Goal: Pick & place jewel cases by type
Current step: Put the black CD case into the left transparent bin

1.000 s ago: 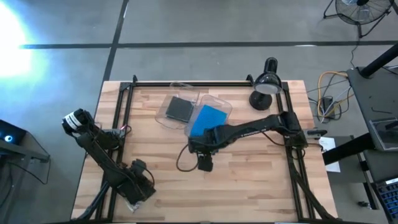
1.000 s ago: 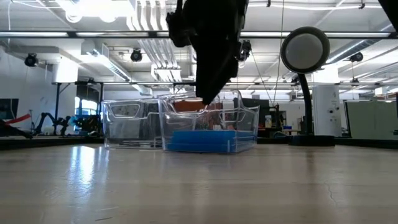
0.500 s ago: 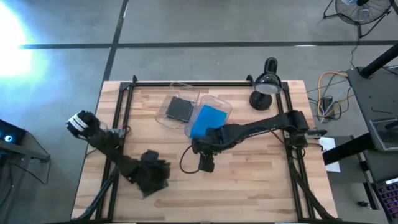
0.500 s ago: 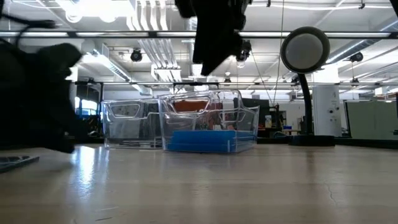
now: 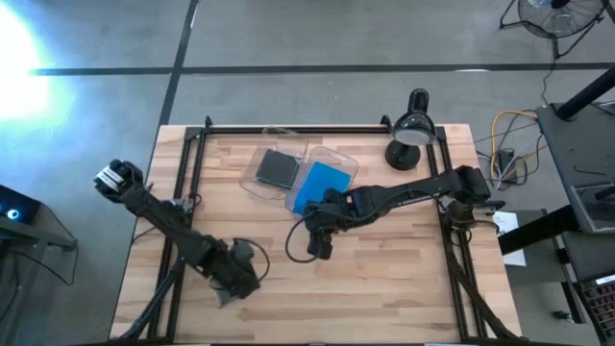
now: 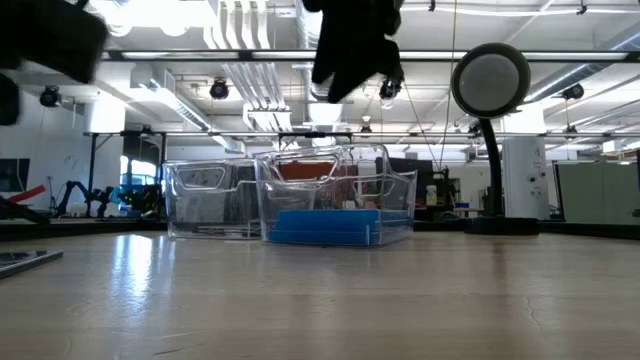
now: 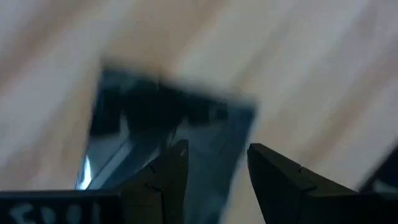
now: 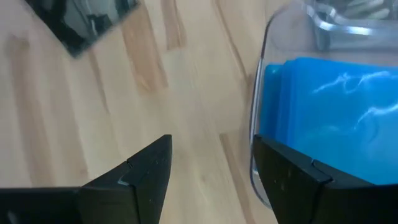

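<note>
At the table's near left, the left gripper [image 7: 213,171] hangs with jaws apart over a dark jewel case [image 7: 168,134] lying flat, not gripped. Farther off, mid-table, the right gripper [image 8: 211,163] is spread and empty, just beside the bin [image 8: 261,93] of blue jewel cases [image 8: 323,118].

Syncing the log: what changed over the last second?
The left tool swung out from the table's near-left corner and now hovers, open, over a dark jewel case lying on the wood. The right tool, open and empty, drew back slightly from the bin of blue jewel cases. Bins and the cases in them stayed put, but the dark case at the left now lies farther in on the table.
</note>
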Robot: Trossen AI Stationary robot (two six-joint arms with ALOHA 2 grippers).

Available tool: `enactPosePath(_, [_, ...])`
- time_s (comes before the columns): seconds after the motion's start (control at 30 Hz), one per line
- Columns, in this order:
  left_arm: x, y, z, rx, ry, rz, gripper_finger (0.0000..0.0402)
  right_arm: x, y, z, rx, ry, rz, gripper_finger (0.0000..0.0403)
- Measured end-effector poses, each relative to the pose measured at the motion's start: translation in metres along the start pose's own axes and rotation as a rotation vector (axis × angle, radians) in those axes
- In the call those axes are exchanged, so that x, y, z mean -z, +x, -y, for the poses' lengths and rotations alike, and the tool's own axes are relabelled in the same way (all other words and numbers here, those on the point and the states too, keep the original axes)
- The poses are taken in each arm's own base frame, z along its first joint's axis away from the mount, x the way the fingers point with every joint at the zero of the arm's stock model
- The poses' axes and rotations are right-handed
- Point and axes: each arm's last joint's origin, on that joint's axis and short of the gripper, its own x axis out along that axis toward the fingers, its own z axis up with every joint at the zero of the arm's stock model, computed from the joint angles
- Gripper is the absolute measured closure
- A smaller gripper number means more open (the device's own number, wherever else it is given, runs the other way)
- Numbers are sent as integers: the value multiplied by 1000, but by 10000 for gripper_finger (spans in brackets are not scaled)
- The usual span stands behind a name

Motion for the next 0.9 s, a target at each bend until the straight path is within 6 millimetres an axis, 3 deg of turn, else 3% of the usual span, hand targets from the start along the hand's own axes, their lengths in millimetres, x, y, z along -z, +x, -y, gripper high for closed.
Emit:
enactPosePath(0.2, [35,3,-2,-32,21,-311,255,11,17,3,16,2,-45,183])
enactPosePath(0.47, [72,28,-36,-170,-174,-356,255,19,23,1,20,0,-63,183])
enactPosePath(0.7, [66,53,-65,-184,-257,-270,255,20,23,-12,-70,3,-33,183])
enactPosePath(0.8, [58,58,-72,-177,-283,-227,255,21,36,-20,-155,121,-68,183])
enactPosePath(0.9, [50,61,-72,-148,-290,-189,255,26,63,-23,-181,277,-113,183])
